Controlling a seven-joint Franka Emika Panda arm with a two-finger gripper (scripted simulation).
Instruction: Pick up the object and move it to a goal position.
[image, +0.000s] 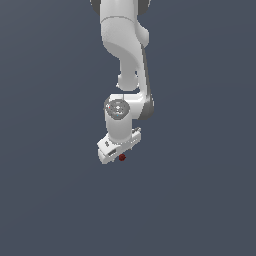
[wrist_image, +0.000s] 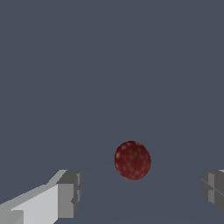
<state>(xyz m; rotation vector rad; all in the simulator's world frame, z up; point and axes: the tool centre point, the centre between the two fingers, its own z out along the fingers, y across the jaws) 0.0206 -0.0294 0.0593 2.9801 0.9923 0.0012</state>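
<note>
The object is a tiny dark red ball (image: 122, 157) on the flat grey surface, peeking out just under the white hand in the exterior view. My gripper (image: 117, 152) hangs right over it. In the wrist view the ball (wrist_image: 132, 160) lies in the gap of my gripper (wrist_image: 139, 193). The jaws are wide open, with one finger (wrist_image: 65, 197) on one side and the other finger (wrist_image: 213, 188) on the other. Neither finger touches the ball. In the exterior view the fingertips are hidden behind the hand.
The white arm (image: 125, 45) comes down from the top of the exterior view. A plain dark grey surface (image: 200, 200) lies all around, with no other objects or edges in sight.
</note>
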